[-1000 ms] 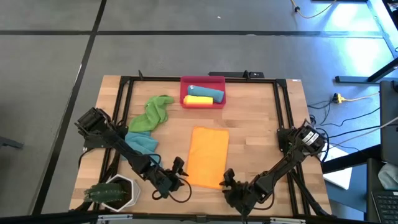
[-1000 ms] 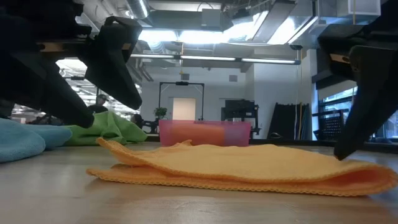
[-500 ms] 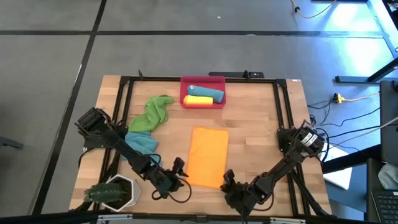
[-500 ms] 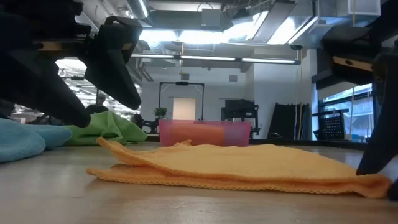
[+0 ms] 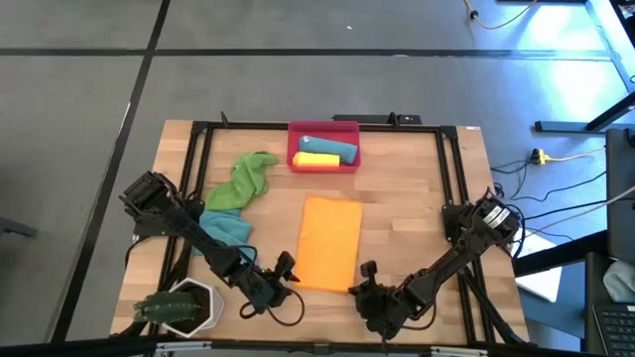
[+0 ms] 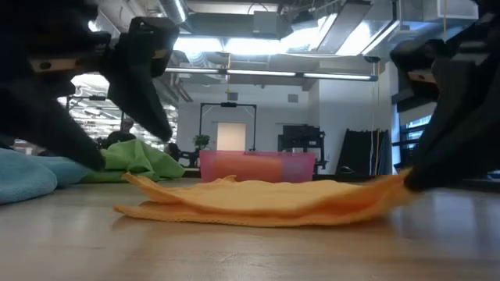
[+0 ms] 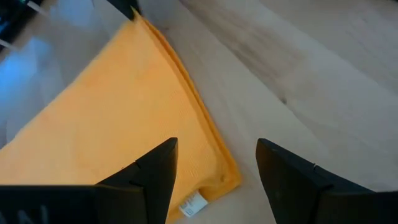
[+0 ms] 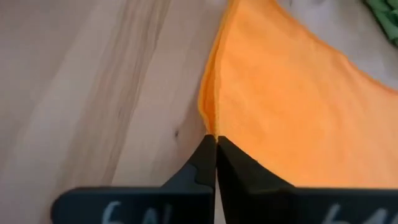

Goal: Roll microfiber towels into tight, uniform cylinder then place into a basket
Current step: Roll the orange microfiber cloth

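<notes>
A: What has the right claw (image 8: pixel 215 144) got?
B: It is pinched tight on the near corner of the orange towel (image 5: pixel 329 242), lifting it off the counter (image 5: pixel 407 208).
A: And the left claw (image 7: pixel 214 163)?
B: Half open over the other near corner; its arm hides part of the teal towel (image 5: pixel 228 225).
A: The basket (image 5: pixel 323 147)?
B: At the far edge, holding two rolls, bare wood between it and the orange towel.

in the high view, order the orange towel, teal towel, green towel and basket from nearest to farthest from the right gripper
1. orange towel: pinched at its near corner by the right gripper.
2. teal towel: left side.
3. green towel: left, farther back.
4. basket: back edge; too close to call with the green towel.
</notes>
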You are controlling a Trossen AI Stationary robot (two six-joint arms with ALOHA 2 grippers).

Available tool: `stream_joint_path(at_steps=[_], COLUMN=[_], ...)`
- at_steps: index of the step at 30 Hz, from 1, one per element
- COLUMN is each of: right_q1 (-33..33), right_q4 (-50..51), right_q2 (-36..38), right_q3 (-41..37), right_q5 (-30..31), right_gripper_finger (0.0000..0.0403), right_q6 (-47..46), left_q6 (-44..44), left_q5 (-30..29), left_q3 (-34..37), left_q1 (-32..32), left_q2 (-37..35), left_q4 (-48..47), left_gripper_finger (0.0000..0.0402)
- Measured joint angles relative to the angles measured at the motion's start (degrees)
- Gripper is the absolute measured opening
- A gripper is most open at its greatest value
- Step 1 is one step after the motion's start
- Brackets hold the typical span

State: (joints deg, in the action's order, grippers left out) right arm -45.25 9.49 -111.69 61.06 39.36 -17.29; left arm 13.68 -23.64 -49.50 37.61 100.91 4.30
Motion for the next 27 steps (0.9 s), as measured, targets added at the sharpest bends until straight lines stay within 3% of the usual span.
stream_joint_path(at_steps=[6,12,27], right_q1=[1.0,2.2,3.1], right_q4=[0.2,0.4,4.5], right_q2=[1.9,3.3,7.6], right_q3=[0.1,0.1,0.2], right_q5=[0.4,1.4,7.6], right_gripper_finger=[0.0004,0.0002,0.0001], right_q6=[-2.3,-4.8,-9.7], left_q6=[0.1,0.5,1.5], left_q5=[0.1,-5.1,-5.3], left_q3=[0.0,0.0,0.0], left_q1=[0.6,0.7,0.8], left_q2=[1.8,1.9,4.0], left_q4=[-1.3,-2.7,-3.2], left_gripper_finger=[0.0208,0.0208,0.0209])
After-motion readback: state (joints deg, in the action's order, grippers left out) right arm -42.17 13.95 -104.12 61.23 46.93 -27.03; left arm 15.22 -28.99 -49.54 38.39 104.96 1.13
